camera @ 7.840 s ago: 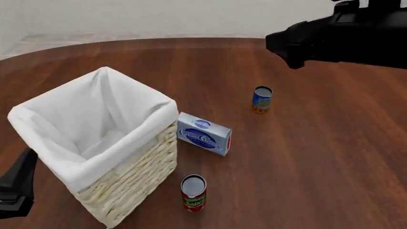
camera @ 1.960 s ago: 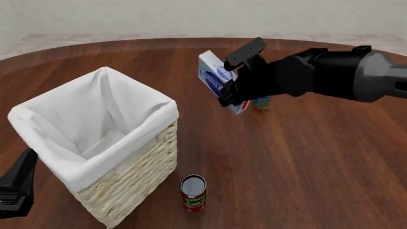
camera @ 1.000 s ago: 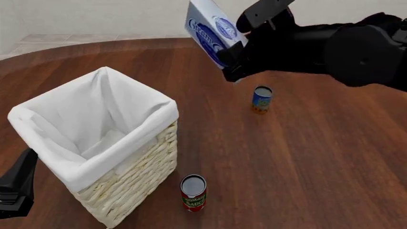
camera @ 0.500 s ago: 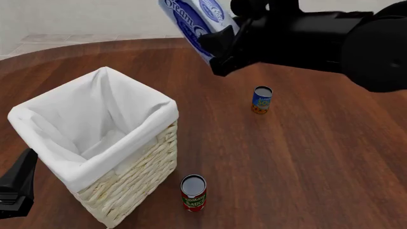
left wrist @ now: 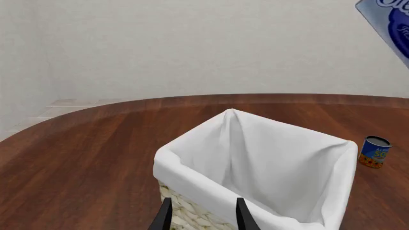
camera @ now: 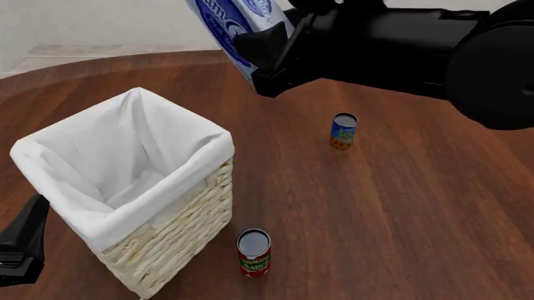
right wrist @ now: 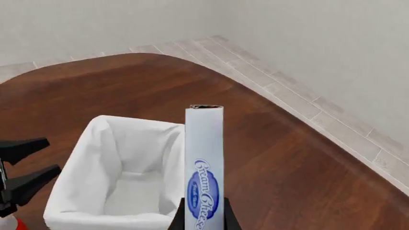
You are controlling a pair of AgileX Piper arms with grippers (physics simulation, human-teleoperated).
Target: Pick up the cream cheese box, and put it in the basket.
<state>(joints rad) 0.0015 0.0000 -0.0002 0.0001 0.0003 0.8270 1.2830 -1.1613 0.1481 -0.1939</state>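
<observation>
Nearby, blue can (camera: 343,130); red can (camera: 254,252)

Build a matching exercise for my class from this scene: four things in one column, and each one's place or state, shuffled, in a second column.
Column A
1. cream cheese box
2. basket
3. blue can
4. red can

Column B
a. stands on the table right beside the basket
b. held in the air by the right claw
c. stands alone, farther out on the table
d. open-topped, lined with white cloth

Pairs: 1-b, 2-d, 3-c, 4-a
</observation>
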